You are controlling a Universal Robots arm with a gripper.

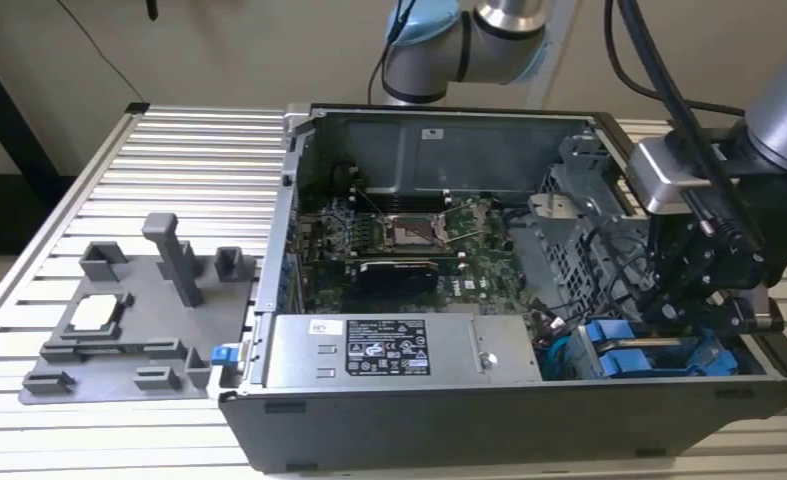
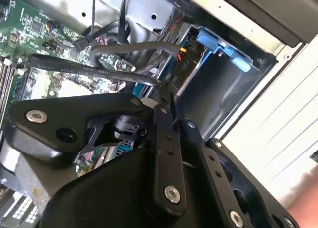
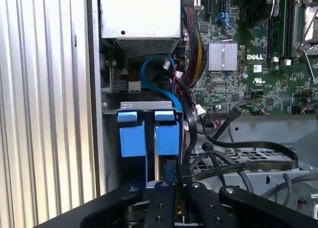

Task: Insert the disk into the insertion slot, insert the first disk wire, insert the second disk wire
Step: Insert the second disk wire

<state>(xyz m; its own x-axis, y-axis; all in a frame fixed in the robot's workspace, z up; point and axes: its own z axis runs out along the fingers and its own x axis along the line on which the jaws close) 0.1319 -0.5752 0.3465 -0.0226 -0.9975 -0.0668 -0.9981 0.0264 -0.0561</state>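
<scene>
The hand (image 1: 693, 300) hangs inside the open computer case (image 1: 366, 420) at the lower right of the exterior view, just above the drive cage. In the second wrist view its fingers (image 2: 166, 96) are closed on a dark flat wire (image 2: 99, 71). The disk (image 3: 166, 136) in its blue frame sits in the insertion slot (image 3: 149, 106) — beside an empty blue frame — low in the first wrist view. The case stands on a slatted counter (image 1: 166, 160).

Pincer (image 2: 166, 96) low, fingers pinched together
</scene>
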